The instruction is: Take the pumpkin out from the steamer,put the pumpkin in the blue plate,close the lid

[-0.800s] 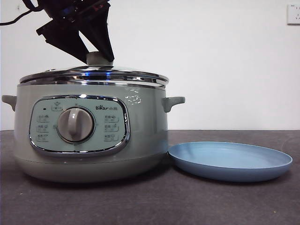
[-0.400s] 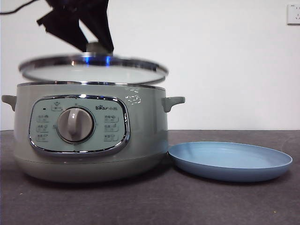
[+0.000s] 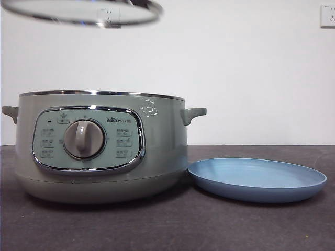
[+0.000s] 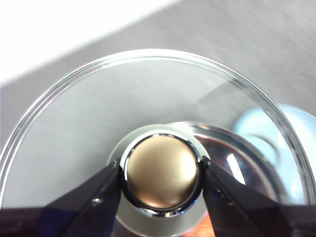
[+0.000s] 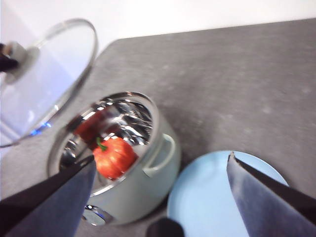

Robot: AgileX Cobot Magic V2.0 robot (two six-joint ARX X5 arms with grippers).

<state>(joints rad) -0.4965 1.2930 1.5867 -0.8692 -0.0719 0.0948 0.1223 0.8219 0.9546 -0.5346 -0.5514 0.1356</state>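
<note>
Now lifted clear: the lid [image 3: 81, 11] hangs high above the open steamer [image 3: 102, 146].

Within the last second the left gripper [image 4: 160, 173], clenched on the lid's knob [image 4: 161, 177], has raised it from the rim to the front view's top edge. The pumpkin [image 5: 113, 157] sits exposed inside the steamer. The right gripper [image 5: 160, 197] hovers above with jaws spread, likely next to reach in; the blue plate [image 3: 256, 179] waits just beside the steamer.

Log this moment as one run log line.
left claw: shut on lid, raised | steamer: open | pumpkin: inside | right claw: open, above
</note>
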